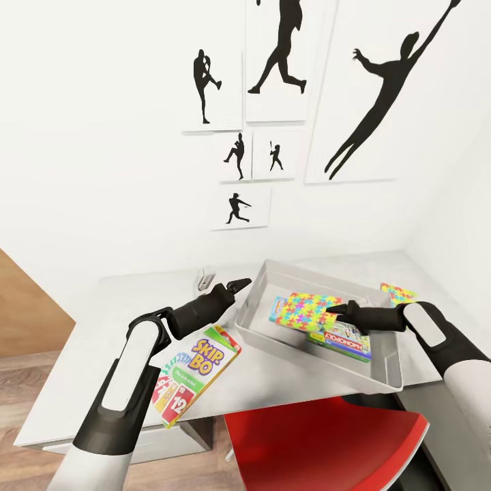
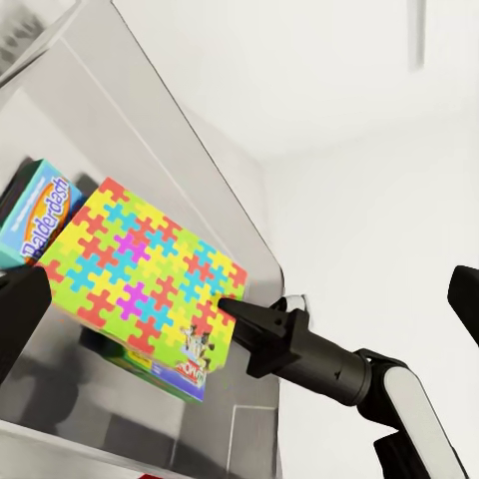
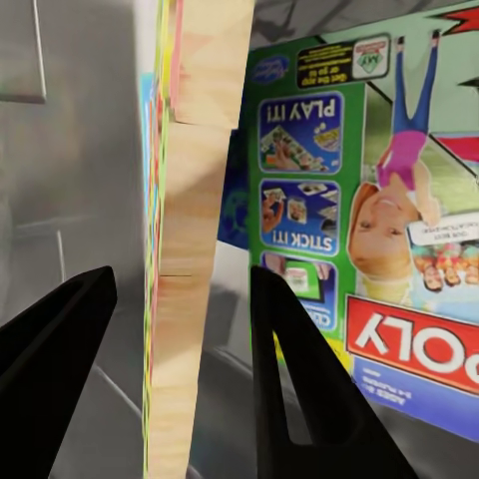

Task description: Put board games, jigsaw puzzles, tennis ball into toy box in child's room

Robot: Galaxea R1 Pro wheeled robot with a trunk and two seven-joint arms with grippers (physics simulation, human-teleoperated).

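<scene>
Over the pale table (image 1: 88, 354) in the child's room, the right gripper (image 1: 332, 313) reaches into the grey toy box (image 1: 256, 326) with a jigsaw puzzle (image 1: 310, 310) standing on edge between its dark fingers. In the right wrist view the fingers flank the puzzle's thin wooden edge with daylight on both sides, so the jaws look parted rather than clamped; whether they touch the piece at all cannot be told. Beneath the puzzle lie the Monopoly box (image 1: 349, 339) and a blue game box (image 1: 279, 307), both already in the tray.

The left gripper (image 1: 240, 282) hovers just beyond the toy box's near-left rim, its jaws apart and empty. The Skip-Bo box (image 1: 194, 372) lies on the table by the left forearm, near the front edge. A second jigsaw puzzle (image 1: 397, 293) rests on the table at the far right, outside the tray.

The risks, as judged from here: the puzzle, tilted and propped on the boxes, may tip or slide as the fingers pull away and catch its edge. The toy box overhangs the table's near edge above a red chair (image 1: 327, 443); a nudge from either arm could shift it further. The Skip-Bo box could be swept off by the left forearm.
</scene>
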